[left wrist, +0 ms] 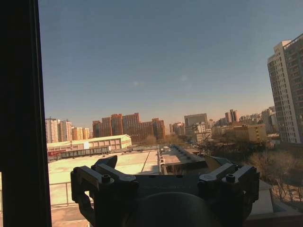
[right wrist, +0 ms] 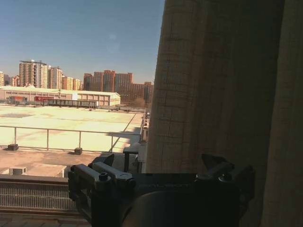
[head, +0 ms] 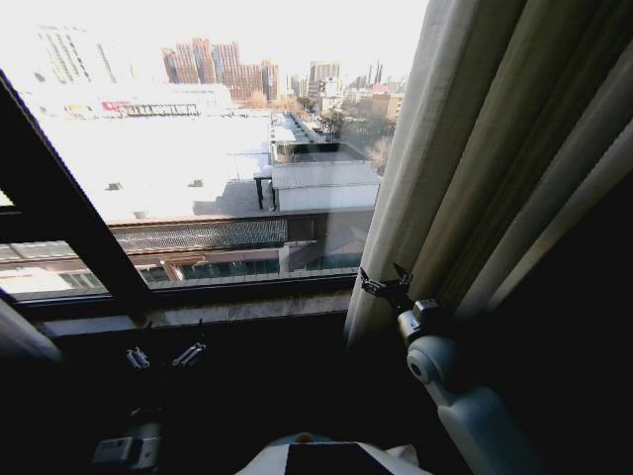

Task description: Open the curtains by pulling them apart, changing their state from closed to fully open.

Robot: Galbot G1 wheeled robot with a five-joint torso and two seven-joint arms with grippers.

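Beige pleated curtain (head: 495, 148) is hanging bunched right; your right pincer (head: 388, 284) is gaping empty beside it, left pincer (head: 165, 356) open low.

**A high room at a city window**

The place was an upper-floor room, dim inside, facing a large window (head: 218, 178) with a black frame (head: 59, 228) and a stone sill (head: 237, 309) below the glass. A pleated curtain (head: 495, 148) hung to the right of the window. Beyond the glass lay flat rooftops (head: 158, 158), and past them brick towers (left wrist: 128, 125) under clear sky.
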